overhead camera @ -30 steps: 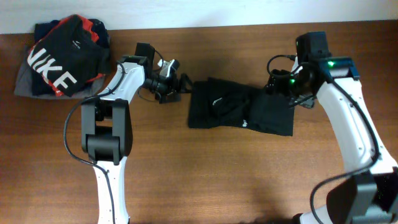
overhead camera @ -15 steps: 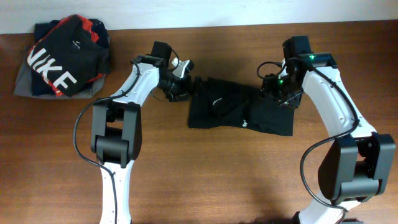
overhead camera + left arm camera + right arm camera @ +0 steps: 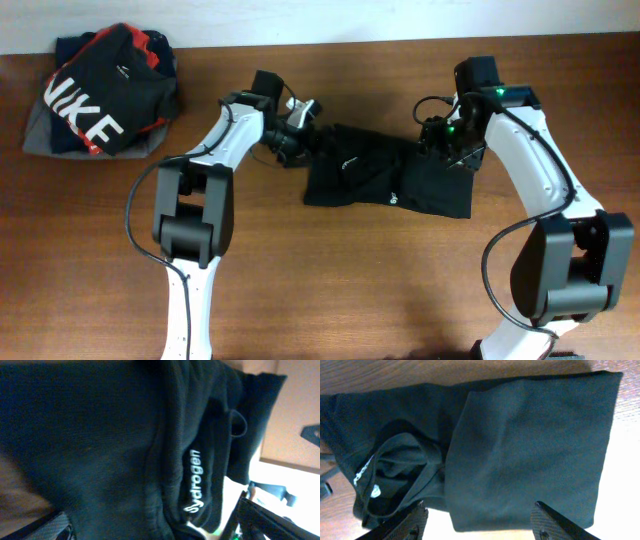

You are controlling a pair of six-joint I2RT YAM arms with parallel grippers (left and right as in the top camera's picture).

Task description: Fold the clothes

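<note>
The black T-shirt [image 3: 385, 175] lies partly folded in a wide band at the middle of the table, with a small white logo near its centre. My left gripper [image 3: 305, 142] is open at the shirt's upper left edge. In the left wrist view the fabric [image 3: 100, 435] fills the space between its spread fingers [image 3: 260, 520], and a white "hydrogen" label shows. My right gripper [image 3: 445, 148] is open over the shirt's upper right part. In the right wrist view the shirt [image 3: 530, 445] has one folded edge lying between the wide-apart fingers [image 3: 405, 522].
A pile of clothes sits at the back left corner, with a black-and-red NIKE garment [image 3: 100, 95] on top of grey and navy ones [image 3: 35, 135]. The table's far edge [image 3: 400, 40] runs just behind both grippers.
My left gripper has moved right, from beside the shirt onto its left edge. My right gripper moved left over the shirt's right part and has come lower. The shirt has not shifted.
</note>
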